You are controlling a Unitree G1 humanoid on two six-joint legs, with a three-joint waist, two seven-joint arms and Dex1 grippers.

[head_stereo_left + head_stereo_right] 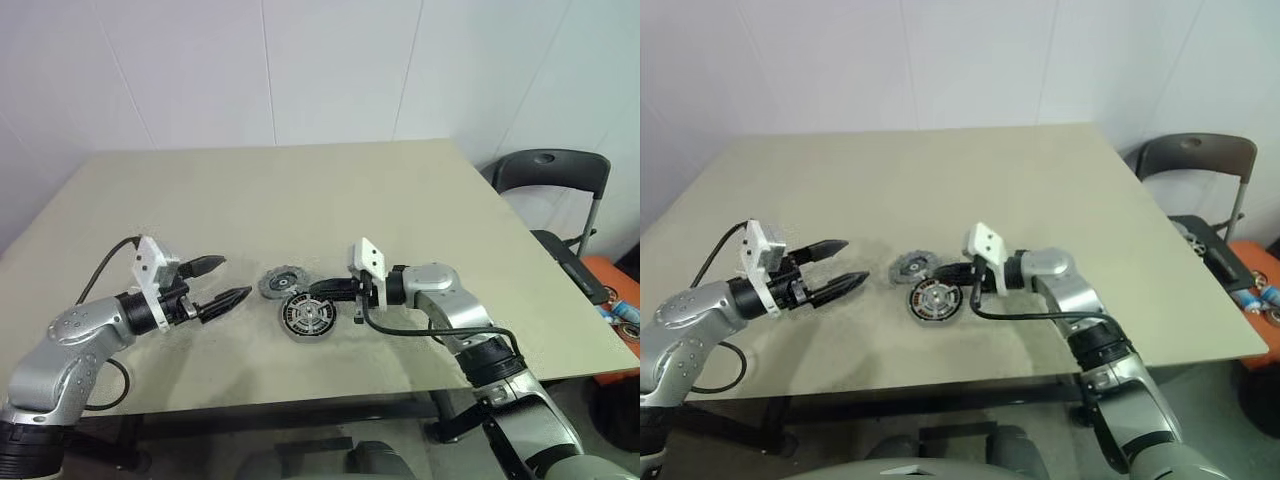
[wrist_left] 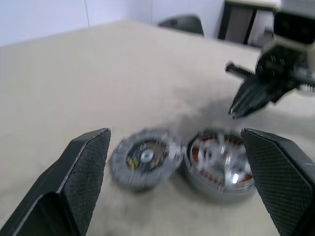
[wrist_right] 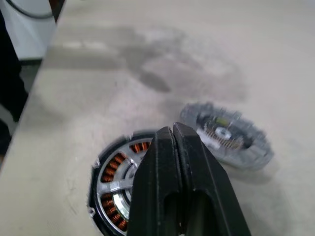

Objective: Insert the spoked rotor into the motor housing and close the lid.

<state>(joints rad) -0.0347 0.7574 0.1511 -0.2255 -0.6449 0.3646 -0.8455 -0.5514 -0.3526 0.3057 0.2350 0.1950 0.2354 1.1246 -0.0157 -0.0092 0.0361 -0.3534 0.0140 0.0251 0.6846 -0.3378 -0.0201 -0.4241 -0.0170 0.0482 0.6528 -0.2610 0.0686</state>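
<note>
The left gripper [image 1: 229, 280] hovers over the near left part of the table [image 1: 300, 190], its two black fingers [image 2: 81, 169] spread wide and empty, pointing across toward the parts at the centre. Opposite it, the right gripper [image 1: 325, 291] reaches in from the right with its fingers [image 3: 177, 172] pressed flat together, nothing pinched between them, their tips hanging just above the right edge of the housing [image 1: 308, 317]; whether they touch it cannot be told. The housing lies flat near the table's front middle, a round disc with a dark rim, copper-brown windings showing between silvery spokes and a bright hub at the centre, so the rotor [image 3: 118, 179] appears to sit inside it already. Just beside it, on its left and slightly farther back, lies the lid [image 1: 281, 281], a grey disc with a notched, scalloped edge; from the left wrist the two discs look almost touching, though blur hides the gap. The lid is not on the housing. The tabletop is a plain beige sheet, faintly scuffed around the parts. Pale panelled walls stand behind it, and a dark folding chair [image 1: 553, 175] waits off the table's far right corner, with an orange object [image 1: 610, 290] on the floor nearby.
</note>
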